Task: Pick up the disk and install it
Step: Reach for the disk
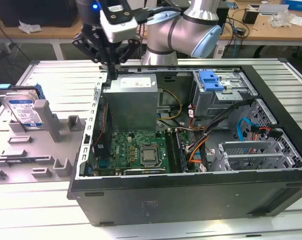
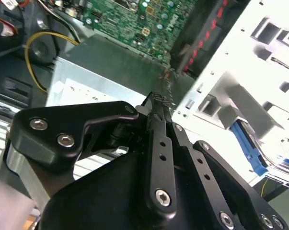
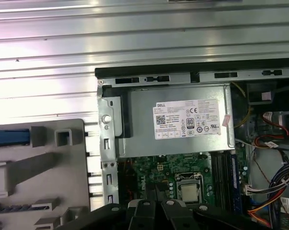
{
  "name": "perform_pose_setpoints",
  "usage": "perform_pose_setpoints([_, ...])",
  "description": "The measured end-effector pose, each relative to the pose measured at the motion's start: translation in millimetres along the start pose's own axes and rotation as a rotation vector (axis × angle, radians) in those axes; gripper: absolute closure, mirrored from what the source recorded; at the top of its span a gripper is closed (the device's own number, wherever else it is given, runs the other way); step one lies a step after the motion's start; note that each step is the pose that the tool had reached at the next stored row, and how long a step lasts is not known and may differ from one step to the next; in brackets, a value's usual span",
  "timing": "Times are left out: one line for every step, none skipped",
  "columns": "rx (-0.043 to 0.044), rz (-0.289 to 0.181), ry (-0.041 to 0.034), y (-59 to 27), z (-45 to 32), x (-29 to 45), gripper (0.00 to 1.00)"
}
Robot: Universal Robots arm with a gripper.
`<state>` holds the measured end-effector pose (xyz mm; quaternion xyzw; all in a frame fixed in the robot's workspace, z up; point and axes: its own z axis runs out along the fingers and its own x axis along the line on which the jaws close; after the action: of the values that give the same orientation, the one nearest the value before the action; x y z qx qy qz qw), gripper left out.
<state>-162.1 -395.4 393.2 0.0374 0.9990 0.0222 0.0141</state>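
Exterior view, gripper [image 1: 112, 64]: jaws pressed together, nothing pinched, pointing down, hovering just above the PSU's far corner by the case wall on the exterior view's left.
Second wrist view, gripper [image 2: 158, 101]: jaws meet in one line, no gap, PSU top below them.
Arm [image 1: 186, 30]: silver tube, pale blue joint caps, reaches in from behind the case.
PSU [image 1: 130, 105]: plain grey box in the case's far corner on the exterior view's left; white sticker on top in the first wrist view [image 3: 187, 119].
Board [image 1: 130, 145]: green, just beside the PSU on the near side, CPU socket [image 1: 149, 155] about mid-board.
Yellow cable [image 1: 178, 102]: loops between the PSU and the drive cage [image 1: 211, 100].
Bracket [image 1: 211, 80]: bright blue, on top of the cage, no label.
Blue cable [image 1: 241, 127]: hangs near the case end on the exterior view's right.
Case [image 1: 191, 197]: black tower on its side, side panel off, open upward.
Disk [image 1: 21, 111]: outside the case, standing on edge in the fixture, label facing the camera, blue carrier round it, well apart from the gripper. Not picked up.
Fixture [image 1: 25, 155]: grey moulded tray with posts, just beside the case on the exterior view's left.
Table [image 1: 60, 80]: ribbed aluminium, carries the fixture and the case.
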Motion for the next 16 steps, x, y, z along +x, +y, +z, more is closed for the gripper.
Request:
perform_pose_setpoints([0.0001,0.000,-0.0006,-0.1,-0.1,3.3,0.89])
perform_pose_setpoints([-0.0001,0.000,-0.0023,-0.4,-0.3,13.5,0.89])
perform_pose_setpoints([-0.0002,0.000,-0.0031,-0.6,-0.4,20.1,0.89])
perform_pose_setpoints([-0.0003,0.000,-0.0042,-0.8,-0.5,27.7,0.89])
perform_pose_setpoints([-0.0003,0.000,-0.0048,-0.9,-0.6,31.4,0.89])
perform_pose_setpoints([-0.0003,0.000,-0.0055,-1.1,-0.7,37.1,0.89])
perform_pose_setpoints([-0.0003,0.000,-0.0063,-1.2,-0.9,43.5,0.89])
perform_pose_setpoints([-0.0004,0.000,-0.0068,-1.3,-1.0,47.1,0.89])
perform_pose_setpoints([-0.0004,0.000,-0.0073,-1.3,-1.0,50.8,0.89])
perform_pose_setpoints([-0.0006,-0.001,-0.0083,-1.5,-1.1,56.5,0.89])
perform_pose_setpoints([-0.0007,0.000,-0.0093,-1.6,-1.1,63.2,0.89])
perform_pose_setpoints([-0.0007,0.000,-0.0102,-1.5,-1.3,69.9,0.89])
perform_pose_setpoints([-0.0007,-0.001,-0.0107,-1.6,-1.3,73.6,0.89])
perform_pose_setpoints([-0.0008,-0.001,-0.0113,-1.6,-1.3,77.6,0.89])
perform_pose_setpoints([-0.0009,0.000,-0.0123,-1.7,-1.4,84.3,0.89])
perform_pose_setpoints([-0.0010,-0.001,-0.0133,-1.9,-1.4,91.4,0.89])
